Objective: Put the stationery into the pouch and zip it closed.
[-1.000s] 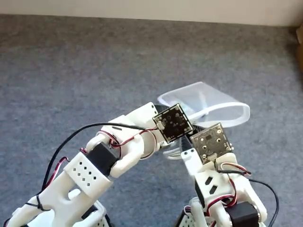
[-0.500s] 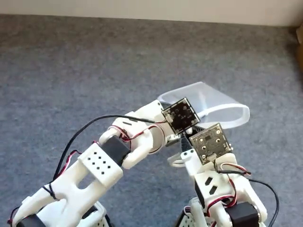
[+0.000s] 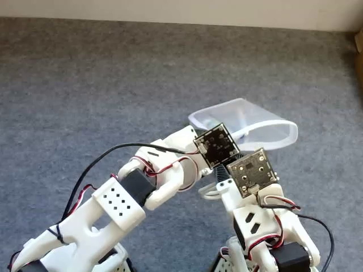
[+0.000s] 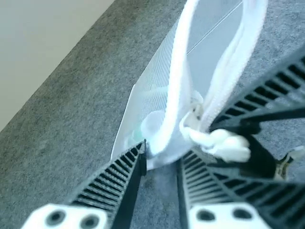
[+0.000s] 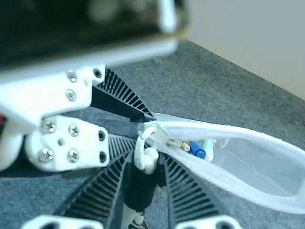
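The translucent white pouch (image 3: 255, 122) is held up above the grey carpet with its mouth open. Stationery (image 5: 198, 152), one piece blue, shows inside near the zip's end; in the left wrist view the stationery (image 4: 147, 124) is a pale blur through the pouch (image 4: 162, 90) wall. My left gripper (image 4: 162, 160) is closing on the pouch's near end. My right gripper (image 5: 145, 164) is shut on the white zipper pull (image 5: 144, 157), right beside the left gripper (image 5: 140, 126). The left wrist view shows the same zipper pull (image 4: 221, 144) in the right gripper (image 4: 238, 138).
Both arms crowd together at the pouch's near end, their camera boards (image 3: 218, 146) almost touching. Grey carpet (image 3: 113, 85) stretches open to the left and behind the pouch. A pale wall edge (image 3: 181, 11) runs along the far side.
The left arm's wrist has swung right and slightly nearer, closing in on the right wrist at the pouch's end. The right arm has stayed put.
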Action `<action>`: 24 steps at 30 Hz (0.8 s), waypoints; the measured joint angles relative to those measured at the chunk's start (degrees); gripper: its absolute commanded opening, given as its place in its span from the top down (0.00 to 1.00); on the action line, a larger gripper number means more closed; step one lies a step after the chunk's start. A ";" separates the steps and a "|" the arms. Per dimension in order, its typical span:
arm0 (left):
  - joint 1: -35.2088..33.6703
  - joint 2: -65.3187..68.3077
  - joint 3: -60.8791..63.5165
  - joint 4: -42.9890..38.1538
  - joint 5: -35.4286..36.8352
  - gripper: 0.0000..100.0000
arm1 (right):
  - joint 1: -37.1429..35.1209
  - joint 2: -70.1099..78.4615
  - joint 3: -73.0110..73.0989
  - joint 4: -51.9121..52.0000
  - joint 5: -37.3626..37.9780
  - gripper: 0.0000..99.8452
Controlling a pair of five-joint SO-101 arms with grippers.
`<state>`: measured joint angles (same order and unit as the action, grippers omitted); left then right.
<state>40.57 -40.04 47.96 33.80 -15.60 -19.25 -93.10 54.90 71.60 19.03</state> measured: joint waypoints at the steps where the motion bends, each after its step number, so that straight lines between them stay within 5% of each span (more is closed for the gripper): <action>1: 0.09 0.00 0.00 0.00 0.00 0.98 | 0.00 0.00 0.00 0.00 0.00 0.99; 11: 0.62 0.00 0.00 0.53 0.00 0.99 | 0.35 0.00 0.09 -0.53 -4.31 0.99; 24: 0.53 -8.35 1.85 8.00 0.18 0.99 | 11.08 -0.09 -0.53 -9.23 -14.86 0.99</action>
<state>41.10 -48.40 49.80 41.80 -15.43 -8.18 -93.19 54.37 62.37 4.18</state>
